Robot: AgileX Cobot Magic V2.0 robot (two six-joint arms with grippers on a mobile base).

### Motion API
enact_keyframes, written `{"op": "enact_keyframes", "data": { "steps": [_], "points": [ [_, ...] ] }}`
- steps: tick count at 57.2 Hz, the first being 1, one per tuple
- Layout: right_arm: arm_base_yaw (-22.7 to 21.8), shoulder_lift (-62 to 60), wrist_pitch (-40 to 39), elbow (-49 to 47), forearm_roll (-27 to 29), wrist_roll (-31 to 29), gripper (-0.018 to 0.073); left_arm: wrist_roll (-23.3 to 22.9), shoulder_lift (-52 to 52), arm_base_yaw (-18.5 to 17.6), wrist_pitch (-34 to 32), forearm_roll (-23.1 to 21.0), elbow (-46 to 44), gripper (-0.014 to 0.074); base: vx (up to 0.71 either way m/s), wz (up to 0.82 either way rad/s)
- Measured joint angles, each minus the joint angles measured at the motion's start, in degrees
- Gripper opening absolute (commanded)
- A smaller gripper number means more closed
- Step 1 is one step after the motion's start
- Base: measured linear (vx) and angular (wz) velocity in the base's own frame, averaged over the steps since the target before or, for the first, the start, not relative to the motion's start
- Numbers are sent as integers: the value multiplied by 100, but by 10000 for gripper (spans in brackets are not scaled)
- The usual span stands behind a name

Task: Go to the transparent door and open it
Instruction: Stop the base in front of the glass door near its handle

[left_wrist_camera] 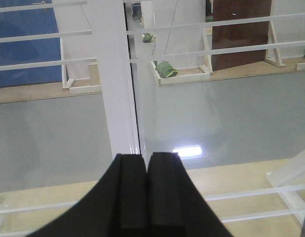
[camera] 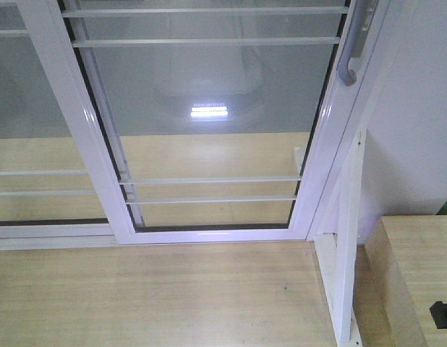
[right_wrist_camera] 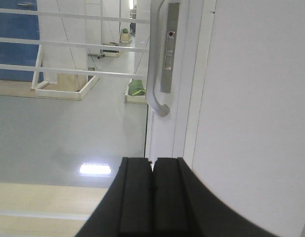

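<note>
Door, one handle, two closed tools

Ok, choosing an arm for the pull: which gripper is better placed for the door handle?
Right. The right gripper faces the grey handle; the left gripper faces a white stile with no handle in view.

The transparent door is viewed close, downward, from the front camera, its handle at 1 o'clock. The handle is shared with the right wrist view, the left stile with the left.
</note>
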Motion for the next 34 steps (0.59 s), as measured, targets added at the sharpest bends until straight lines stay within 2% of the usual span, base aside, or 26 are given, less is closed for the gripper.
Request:
{"op": "enact_keyframes", "data": {
  "steps": [17, 34],
  "points": [
    [0, 0, 0, 0, 0, 0, -1, 0, 0, 0, 0, 0, 0, -3, 26, 1],
    [0, 0, 31, 0, 3, 0, -1, 0, 0, 0, 8, 0, 7, -3, 11, 3]
  ]
}}
